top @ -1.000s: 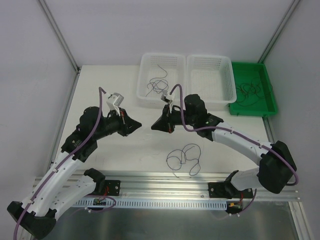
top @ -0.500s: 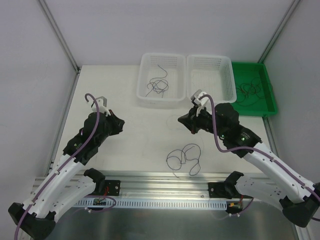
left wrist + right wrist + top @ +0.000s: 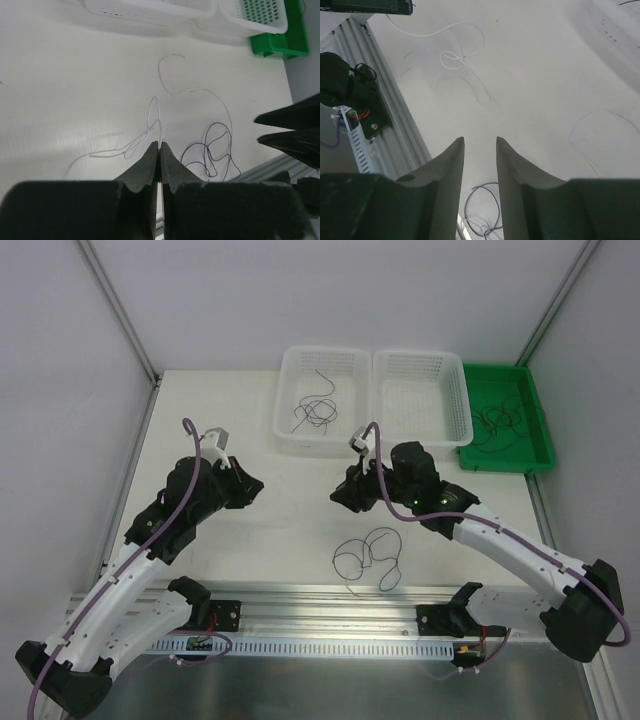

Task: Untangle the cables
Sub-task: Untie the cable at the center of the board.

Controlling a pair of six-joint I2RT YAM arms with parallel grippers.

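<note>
Fingers of the left gripper [image 3: 160,145] are pressed together with no gap, above the table [image 3: 230,410]. A pale hair-thin strand [image 3: 150,117] loops below their tips; whether it is caught there cannot be told. The right gripper [image 3: 480,142] faces it across the table's middle, jaws spread with nothing between them. One bundle of dark cables [image 3: 370,555] lies in loose loops near the table's near edge, between the arms. Along the far edge stand two white baskets, the left basket [image 3: 285,390] holding more dark strands [image 3: 315,410], the right basket [image 3: 455,390] against it. One green tray [image 3: 540,435] at the far right corner holds another tangle [image 3: 498,422].
</note>
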